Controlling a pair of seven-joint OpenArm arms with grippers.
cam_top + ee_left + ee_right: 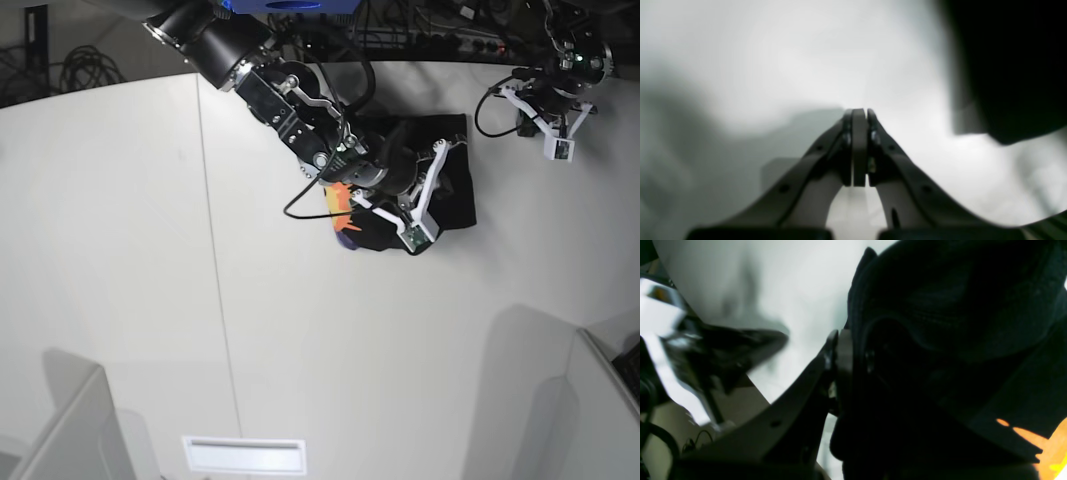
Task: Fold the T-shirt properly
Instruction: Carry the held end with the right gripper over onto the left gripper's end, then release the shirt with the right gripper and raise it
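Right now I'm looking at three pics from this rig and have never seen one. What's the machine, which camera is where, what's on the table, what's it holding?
It is a robot with two arms working over a white table. One picture is the base view, looking down on the whole scene. The other two come from cameras on each wrist, looking along that arm's hand.

On the table lies a black T-shirt, bunched up, with a bit of its orange print showing. The right hand, on the left of the base view, is closed on a fold of the shirt; its wrist camera is mostly filled with dark cloth. The left hand, at the upper right of the base view, is shut and holds nothing; its wrist picture shows only blurred table and an edge of the shirt.
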